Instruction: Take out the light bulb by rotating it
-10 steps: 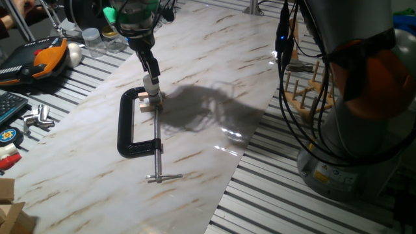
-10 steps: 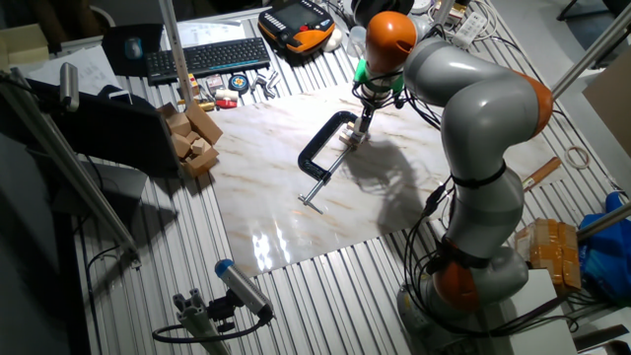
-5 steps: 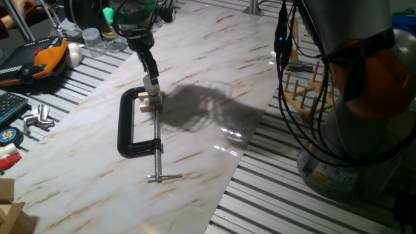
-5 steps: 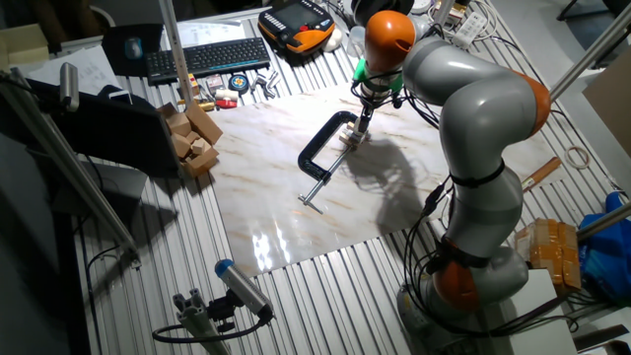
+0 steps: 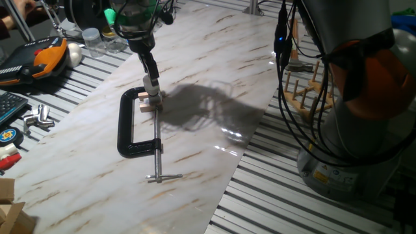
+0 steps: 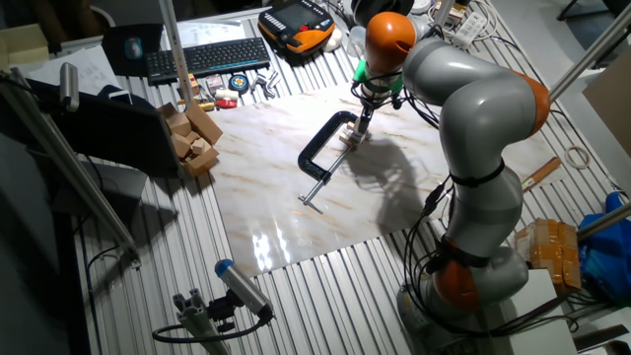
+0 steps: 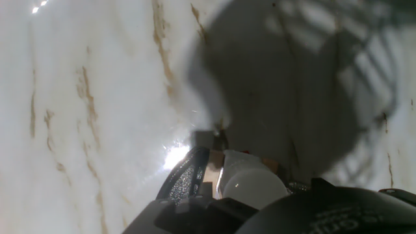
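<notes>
The light bulb (image 5: 151, 84) is small and frosted white. It stands upright in a small wooden block (image 5: 148, 102) that a black C-clamp (image 5: 127, 123) holds on the marble board. My gripper (image 5: 151, 80) comes straight down from above, with its thin fingers closed on the bulb. In the other fixed view the gripper (image 6: 362, 122) is at the far end of the clamp (image 6: 321, 148). In the hand view the bulb (image 7: 250, 187) shows as a white dome at the bottom edge, beside the block (image 7: 213, 166) and the clamp's black frame (image 7: 185, 179).
An orange-and-black tool (image 5: 45, 55), a white ball (image 5: 75, 53) and clear jars (image 5: 97, 40) lie at the far left. A wooden peg rack (image 5: 305, 91) and cables hang at the right. A keyboard (image 6: 207, 57) and wooden blocks (image 6: 192, 133) lie beyond the board.
The hand stays over the bulb and seems to have turned slightly about its own axis. The clamp and block have not moved.
</notes>
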Robot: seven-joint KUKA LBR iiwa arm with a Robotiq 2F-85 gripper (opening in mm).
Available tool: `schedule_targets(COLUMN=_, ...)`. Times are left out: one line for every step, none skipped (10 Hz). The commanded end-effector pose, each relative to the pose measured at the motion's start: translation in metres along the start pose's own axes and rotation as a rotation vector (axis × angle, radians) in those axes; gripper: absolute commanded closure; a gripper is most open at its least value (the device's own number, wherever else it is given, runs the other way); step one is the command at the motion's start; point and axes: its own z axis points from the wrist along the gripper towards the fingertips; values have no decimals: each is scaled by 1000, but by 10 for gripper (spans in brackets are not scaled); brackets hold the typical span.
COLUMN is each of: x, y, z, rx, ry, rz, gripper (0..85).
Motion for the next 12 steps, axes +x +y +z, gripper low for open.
schedule_targets(x=0, y=0, z=2, rx=-1, ry=3, rz=4, gripper=170)
schedule_targets(x=-1, y=1, z=5, rx=-3, ry=5, rz=6, gripper=170)
schedule_targets(x=0, y=1, z=6, rx=-4, ry=8, rz=9, gripper=170)
schedule_targets(x=1, y=1, z=7, rx=-4, ry=10, rz=10, gripper=170)
schedule_targets(x=2, y=1, z=7, rx=-7, ry=12, rz=9, gripper=170)
schedule_targets(x=4, y=1, z=6, rx=-9, ry=14, rz=6, gripper=170)
schedule_targets(x=5, y=2, z=7, rx=-11, ry=12, rz=6, gripper=170)
schedule_targets(x=6, y=2, z=8, rx=-15, ry=13, rz=1, gripper=170)
schedule_targets(x=7, y=3, z=8, rx=-15, ry=13, rz=0, gripper=170)
schedule_targets(x=7, y=3, z=8, rx=-13, ry=12, rz=-2, gripper=170)
schedule_targets(x=7, y=4, z=8, rx=-13, ry=12, rz=-4, gripper=170)
schedule_targets(x=7, y=4, z=9, rx=-13, ry=12, rz=-5, gripper=170)
